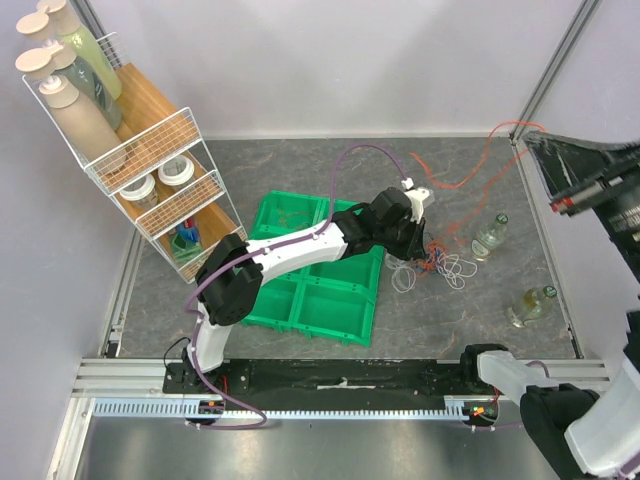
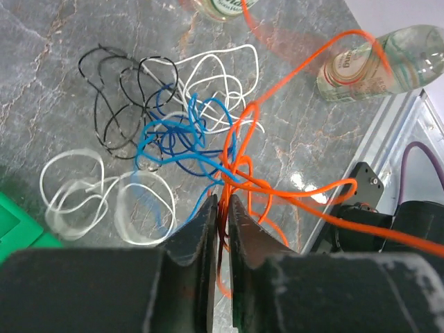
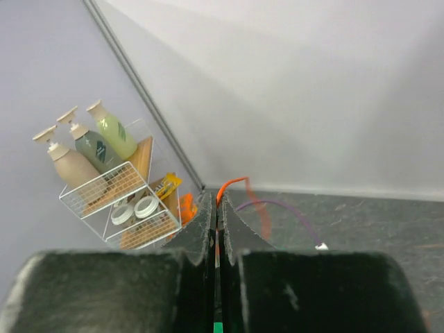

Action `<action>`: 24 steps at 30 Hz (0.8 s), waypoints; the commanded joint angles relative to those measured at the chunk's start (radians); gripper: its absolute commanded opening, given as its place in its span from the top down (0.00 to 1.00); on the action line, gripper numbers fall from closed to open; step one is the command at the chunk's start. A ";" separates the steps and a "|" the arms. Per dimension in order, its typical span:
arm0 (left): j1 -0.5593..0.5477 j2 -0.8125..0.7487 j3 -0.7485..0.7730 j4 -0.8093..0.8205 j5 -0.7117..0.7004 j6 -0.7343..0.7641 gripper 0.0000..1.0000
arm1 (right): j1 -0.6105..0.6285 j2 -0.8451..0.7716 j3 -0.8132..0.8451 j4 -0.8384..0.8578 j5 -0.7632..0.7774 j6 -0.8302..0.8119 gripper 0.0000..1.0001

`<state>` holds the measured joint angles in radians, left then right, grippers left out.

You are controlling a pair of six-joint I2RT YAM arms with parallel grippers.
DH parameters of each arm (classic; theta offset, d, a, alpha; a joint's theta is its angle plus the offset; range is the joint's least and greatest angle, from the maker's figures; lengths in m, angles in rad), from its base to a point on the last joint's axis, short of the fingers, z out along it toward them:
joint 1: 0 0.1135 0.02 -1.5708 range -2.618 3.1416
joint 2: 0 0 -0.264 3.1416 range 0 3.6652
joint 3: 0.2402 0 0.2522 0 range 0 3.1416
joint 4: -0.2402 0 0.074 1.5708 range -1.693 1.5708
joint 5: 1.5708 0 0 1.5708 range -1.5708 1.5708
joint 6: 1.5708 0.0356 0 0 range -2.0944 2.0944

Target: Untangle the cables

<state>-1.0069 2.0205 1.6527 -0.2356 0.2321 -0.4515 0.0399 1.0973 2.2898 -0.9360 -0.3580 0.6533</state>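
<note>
Table [image 1: 300, 165]: L fingers [image 2: 198, 236], R fingers [image 3: 201, 222] pinch orange cable [image 2: 243, 182]

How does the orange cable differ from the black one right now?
The orange cable is pinched by both the left gripper and the right gripper; the black cable is untouched. Orange rises off the table in a long strand; black lies flat in loose loops. Orange knots through the blue cable; black sits at the pile's edge. Both are thin wires.
</note>
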 commanded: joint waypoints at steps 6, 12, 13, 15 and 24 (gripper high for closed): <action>-0.001 -0.031 -0.056 0.030 -0.005 0.070 0.89 | 0.024 0.056 0.247 0.092 0.226 -0.061 1.00; -0.002 -0.086 -0.106 0.041 0.012 0.080 0.86 | 0.089 0.041 0.195 0.244 0.341 -0.099 1.00; -0.002 -0.095 -0.114 0.042 0.010 0.089 0.86 | 0.101 0.059 0.239 0.255 0.378 -0.112 1.00; -0.001 -0.097 -0.122 0.041 0.010 0.100 0.90 | 0.150 0.084 0.273 0.304 0.422 -0.104 1.00; -0.002 -0.066 -0.215 0.082 0.067 0.079 0.94 | 0.368 0.056 0.247 0.603 0.617 -0.187 1.00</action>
<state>-1.0069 1.9675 1.4837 -0.1875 0.2649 -0.3946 0.3656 1.1667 2.5019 -0.5385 0.1383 0.5365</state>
